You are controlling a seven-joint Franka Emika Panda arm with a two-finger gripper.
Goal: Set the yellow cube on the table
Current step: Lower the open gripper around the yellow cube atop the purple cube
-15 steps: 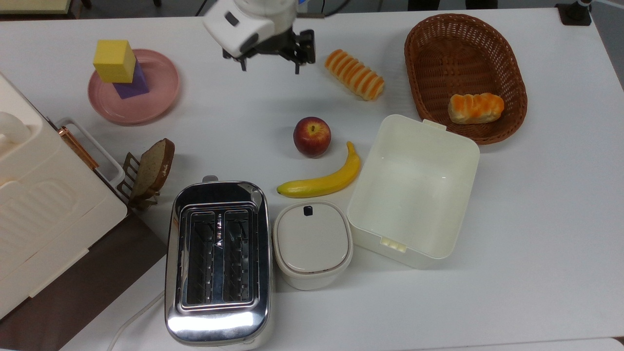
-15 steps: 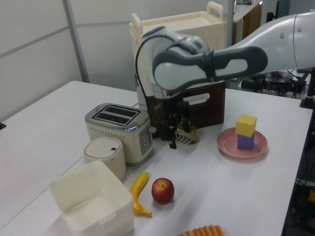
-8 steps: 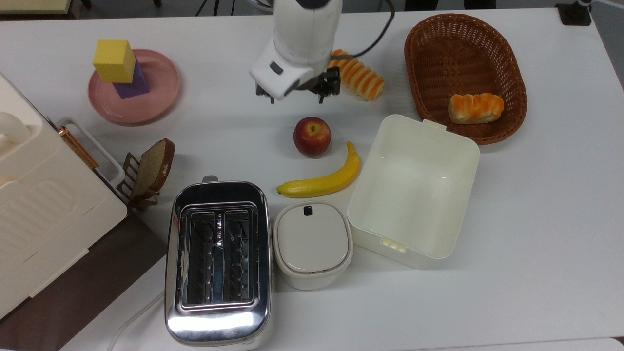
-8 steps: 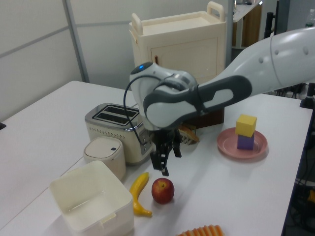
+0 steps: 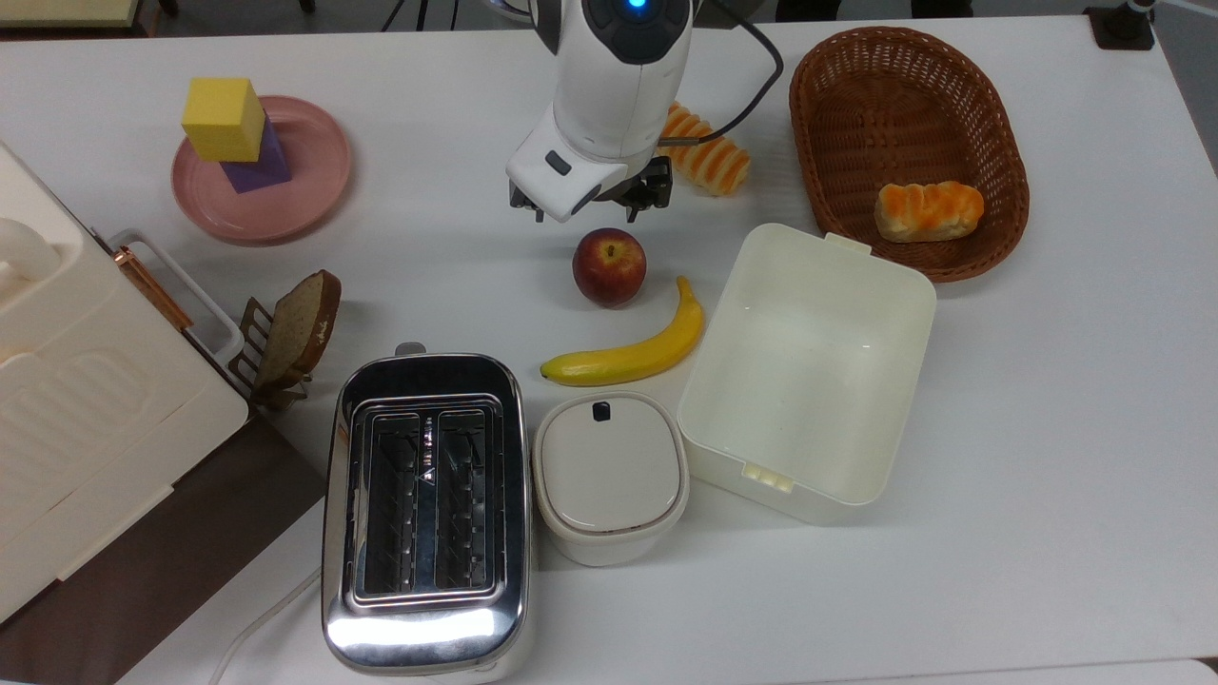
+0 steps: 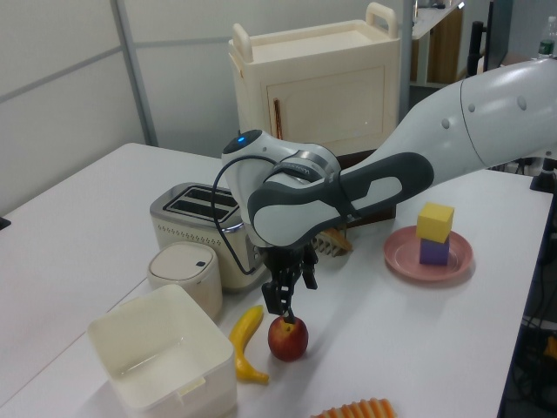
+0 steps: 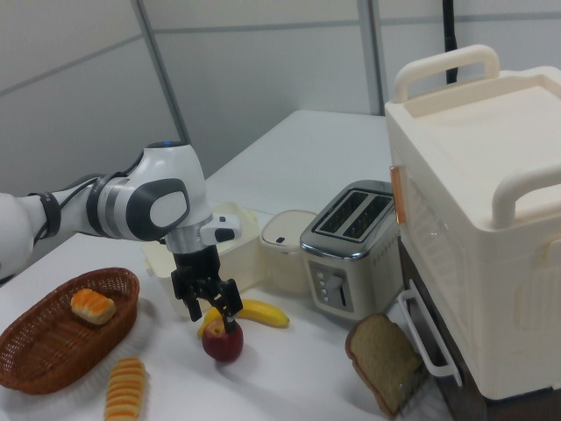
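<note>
Because the yellow cube [image 5: 223, 118] looks like a matte, foam-like block with square faces and crisp edges, it is judged to be light, slightly yielding and not slippery; a modest squeeze across two opposite vertical faces, taken near mid-height, should be enough, and a harder one might dent it. It is seen in the upper left of the top view, stacked on a purple cube [image 5: 259, 160] of similar size, which rests on a round pink plate [image 5: 309, 181]; in the left view the stack stands at the right, mid-height [image 6: 435, 220]. As the yellow block sits slightly askew on the purple one, a sideways knock is judged likely to topple the stack.

The gripper [image 5: 588, 198] is found well apart from the cube, in the upper middle of the top view, just above a red apple [image 5: 609, 266]. In the right view its jaws [image 7: 214, 309] are seen apart, with nothing between them.

The table [image 5: 1047, 400] is a smooth white surface. On it are also set a glossy chrome toaster [image 5: 425, 514], a smooth yellow banana [image 5: 628, 357], an open cream plastic box [image 5: 809, 371], a woven brown wicker basket [image 5: 828, 105] holding a bread roll [image 5: 928, 210], and a ridged orange pastry [image 5: 709, 157].
</note>
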